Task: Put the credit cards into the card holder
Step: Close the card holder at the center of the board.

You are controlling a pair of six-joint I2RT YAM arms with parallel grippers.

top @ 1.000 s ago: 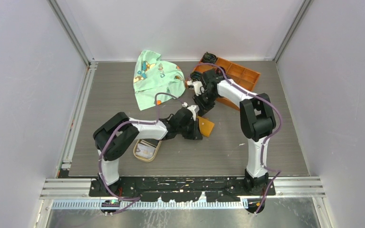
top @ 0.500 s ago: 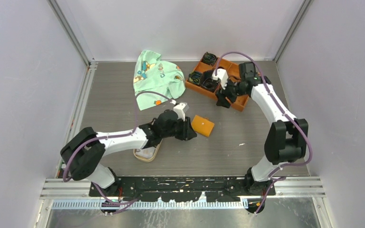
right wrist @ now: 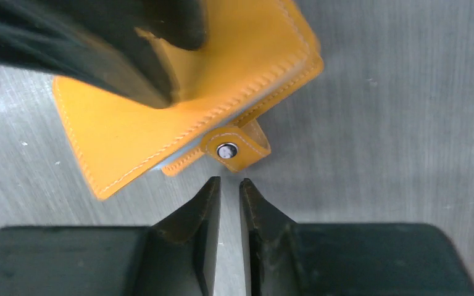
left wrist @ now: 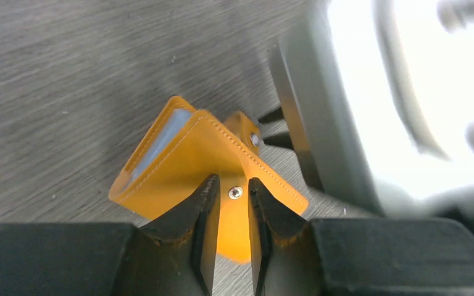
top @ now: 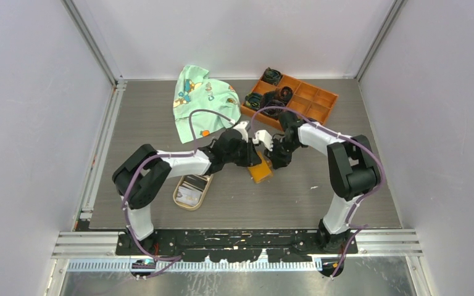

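Cards wait in the dish left of the wallet, none slotted, I judge. My left fingers are slightly apart over its cover; my right fingers, narrow and empty, hover by its snap.

Grey wood-grain table, matt surface. At far left, a mint-green printed cloth lies crumpled. At far right, an orange compartmented tray sits at an angle to the table edge, with dark coiled items in its left-hand compartments. At near left, a tan oval dish stands well apart from both.
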